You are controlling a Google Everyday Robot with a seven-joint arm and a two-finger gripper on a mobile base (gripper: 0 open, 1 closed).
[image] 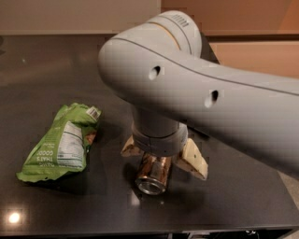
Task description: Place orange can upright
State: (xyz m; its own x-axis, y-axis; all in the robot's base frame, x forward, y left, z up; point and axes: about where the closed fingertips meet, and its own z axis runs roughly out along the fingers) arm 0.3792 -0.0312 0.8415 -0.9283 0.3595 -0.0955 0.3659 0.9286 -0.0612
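I rate the task barely begun: the orange can [152, 177] lies on its side, the gripper [163, 161] just above it with fingers spread astride; grasping and uprighting remain.

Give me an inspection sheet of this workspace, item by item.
Surface: dark glossy table, lamp glare near its front left corner.
Job's things: orange can lying on its side, silver end toward the camera; not upright.
Clutter: green snack bag lying flat, left of the can and apart from it.
Grippers: end effector lowered over the can, fingers open, one on each side.
Cables: nothing seen.
Surroundings: pale wall behind the table; the arm fills the right side.
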